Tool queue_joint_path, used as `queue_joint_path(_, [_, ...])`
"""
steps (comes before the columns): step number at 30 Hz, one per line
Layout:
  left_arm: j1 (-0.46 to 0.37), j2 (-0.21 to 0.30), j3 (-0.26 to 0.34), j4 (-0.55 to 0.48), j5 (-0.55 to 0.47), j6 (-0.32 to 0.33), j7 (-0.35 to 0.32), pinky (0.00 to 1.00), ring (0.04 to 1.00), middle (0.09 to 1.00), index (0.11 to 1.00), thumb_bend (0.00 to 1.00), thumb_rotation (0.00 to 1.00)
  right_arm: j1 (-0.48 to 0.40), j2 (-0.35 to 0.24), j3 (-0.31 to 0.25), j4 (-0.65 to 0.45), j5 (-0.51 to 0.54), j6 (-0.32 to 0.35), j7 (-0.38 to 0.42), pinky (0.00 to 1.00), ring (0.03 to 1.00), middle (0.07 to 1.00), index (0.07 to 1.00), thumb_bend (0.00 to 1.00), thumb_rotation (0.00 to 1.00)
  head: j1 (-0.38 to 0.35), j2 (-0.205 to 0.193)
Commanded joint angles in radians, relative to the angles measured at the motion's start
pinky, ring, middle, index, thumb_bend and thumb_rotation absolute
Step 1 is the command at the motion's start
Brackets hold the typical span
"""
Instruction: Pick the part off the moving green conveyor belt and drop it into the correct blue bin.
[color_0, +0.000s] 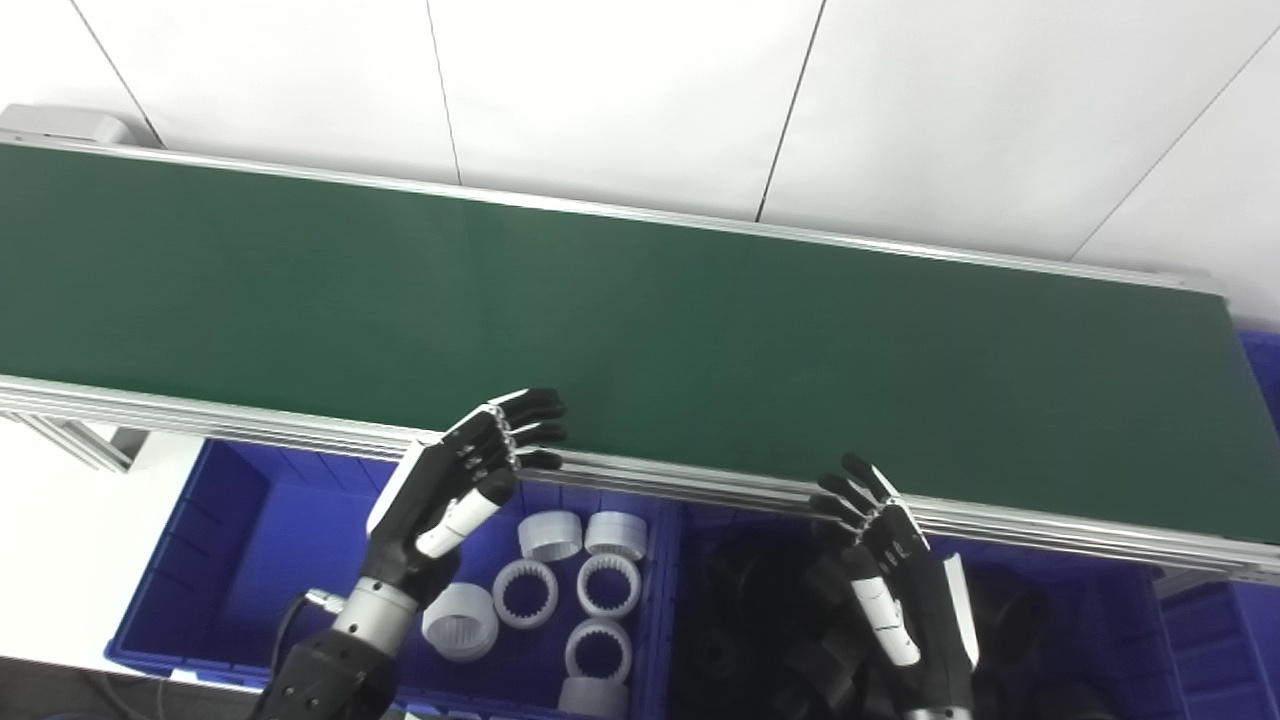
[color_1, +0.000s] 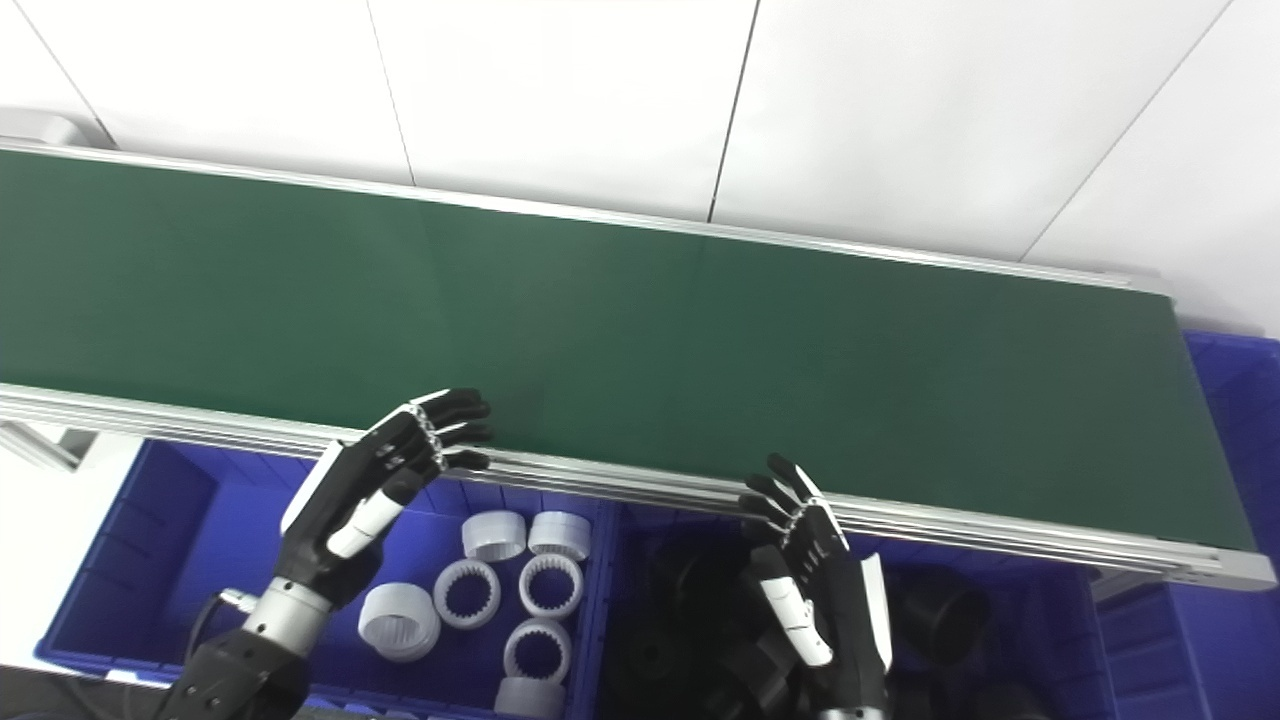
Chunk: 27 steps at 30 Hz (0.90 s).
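left eye view is showing me the green conveyor belt (color_0: 620, 310) running across the picture, and i am seeing no part on it in either view. i am using the belt as my landmark. my left hand (color_0: 455, 480) is hovering at the near edge of the belt, fingers spread apart and holding nothing, with its fingertips (color_0: 540, 405) just over the belt's near rail. my right hand (color_0: 895, 570) is waiting just below the near rail, further right, fingers apart too and holding nothing. below the belt on the left, a blue bin (color_0: 230, 520) is holding white ring parts (color_0: 525, 592) with little teeth inside. right beside it, also below the belt, a second blue bin (color_0: 1100, 600) is holding black parts (color_0: 760, 620), dark and hard to make out. past the right end of the belt i am seeing more blue (color_0: 1262, 360), cut off at the picture edge.
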Motion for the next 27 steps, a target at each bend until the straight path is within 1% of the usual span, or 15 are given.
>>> queue_joint_path(1, [-0.001,0.002,-0.006,-0.031,0.001,-0.041,-0.007,0.65,0.756,0.791,0.770,0.82,0.66,-0.005,0.000,0.008,-0.030,-0.001,-0.050,-0.002,0.68,0.764,0.803,0.869,0.70,0.77,0.000,0.000])
queue_joint_path(5, [0.006,0.006,-0.001,-0.016,-0.010,-0.048,-0.005,0.66,0.759,0.788,0.760,0.80,0.63,-0.014,-0.001,0.022,-0.029,-0.016,-0.048,-0.002,0.68,0.765,0.807,0.873,0.70,0.77,-0.010,-0.001])
queue_joint_path(8, [0.004,0.005,-0.001,-0.007,0.003,-0.052,0.000,0.68,0.767,0.787,0.754,0.79,0.62,-0.017,0.001,0.027,-0.026,-0.025,-0.046,-0.008,0.68,0.765,0.806,0.872,0.69,0.76,-0.020,-0.005])
queue_joint_path(13, [-0.003,0.013,-0.012,-0.007,0.048,-0.051,0.002,0.71,0.775,0.781,0.751,0.82,0.62,-0.015,0.005,0.030,-0.024,-0.037,-0.045,-0.015,0.68,0.769,0.810,0.876,0.67,0.75,-0.034,-0.007])
queue_joint_path(16, [-0.010,0.023,-0.023,-0.003,0.099,-0.054,0.006,0.70,0.769,0.786,0.770,0.88,0.65,-0.012,0.005,0.032,-0.020,-0.039,-0.049,-0.018,0.68,0.769,0.812,0.878,0.66,0.76,-0.038,-0.009])
queue_joint_path(20, [-0.011,0.026,-0.029,-0.002,0.133,-0.057,0.014,0.69,0.763,0.793,0.790,0.89,0.66,-0.009,0.007,0.035,-0.018,-0.035,-0.050,-0.019,0.68,0.768,0.807,0.877,0.66,0.76,-0.039,-0.014])
queue_joint_path(27, [-0.012,0.034,-0.033,-0.012,0.165,-0.048,0.018,0.68,0.759,0.791,0.787,0.89,0.67,-0.005,0.008,0.046,-0.015,-0.031,-0.052,-0.030,0.68,0.765,0.804,0.877,0.66,0.76,-0.044,-0.017])
